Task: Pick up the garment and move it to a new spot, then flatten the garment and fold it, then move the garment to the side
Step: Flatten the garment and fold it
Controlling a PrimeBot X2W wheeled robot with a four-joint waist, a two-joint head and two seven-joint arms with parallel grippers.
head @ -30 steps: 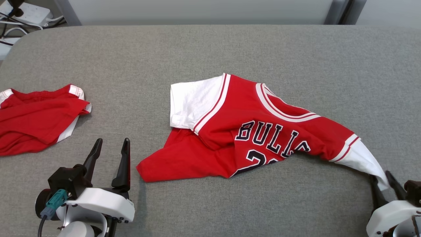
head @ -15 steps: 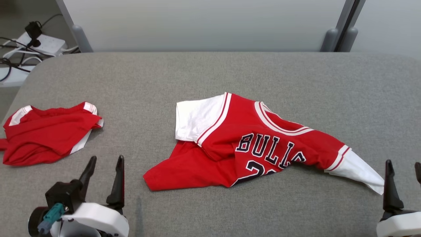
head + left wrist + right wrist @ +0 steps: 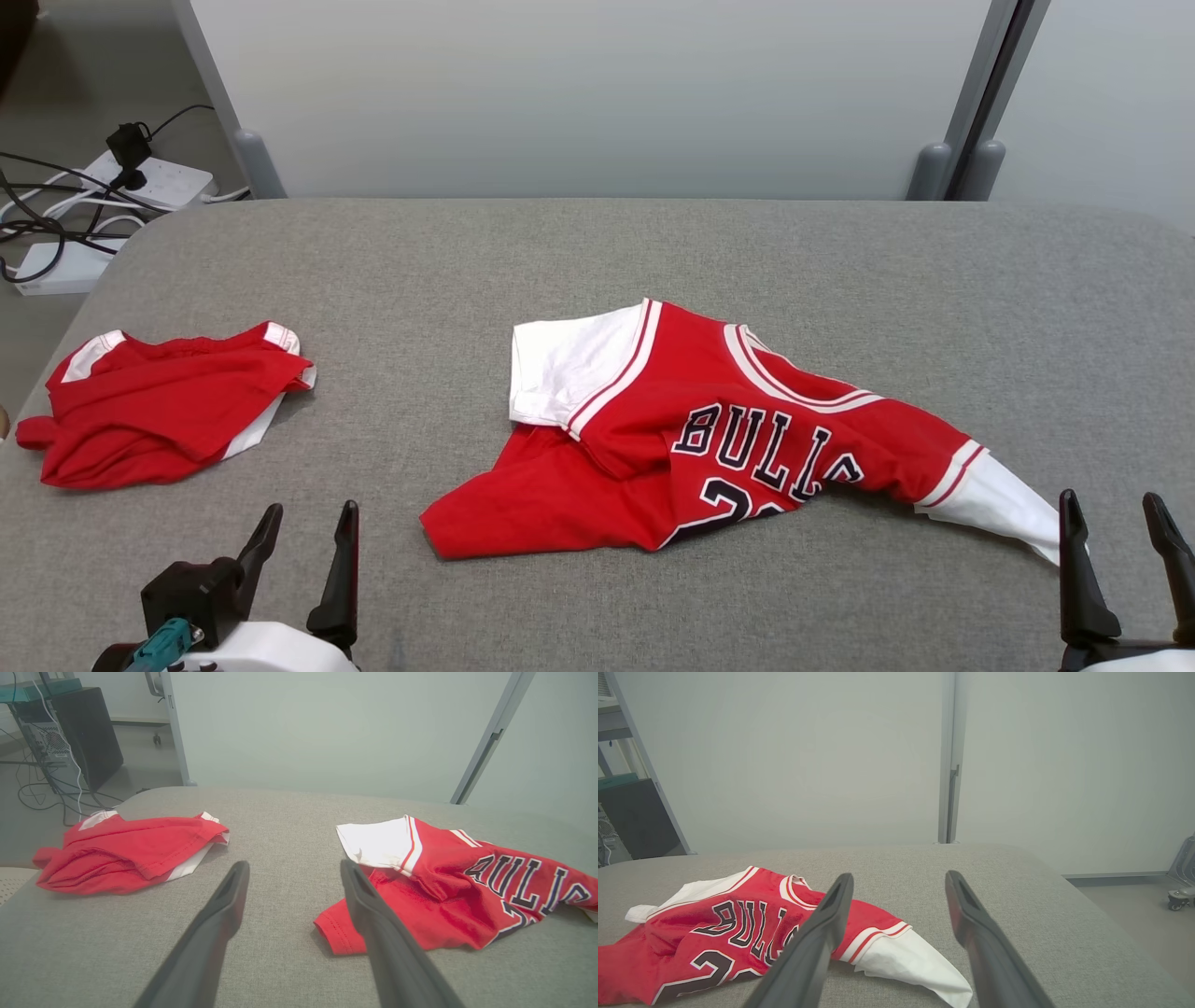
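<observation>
Red Bulls jersey [image 3: 709, 448] lies crumpled mid-desk [image 3: 597, 252] | its white sleeve tip sits just beside my right end effector [image 3: 1109, 498], fingers spread, empty | my left end effector [image 3: 311, 510] spread, empty, near the hem | I see another red garment [image 3: 159, 411] at the desk's left edge

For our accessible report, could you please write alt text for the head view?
A red Bulls jersey with white sleeves lies rumpled on a grey table; a second red garment is bunched at the left. The left gripper and right gripper stand open at the bottom corners.
</observation>
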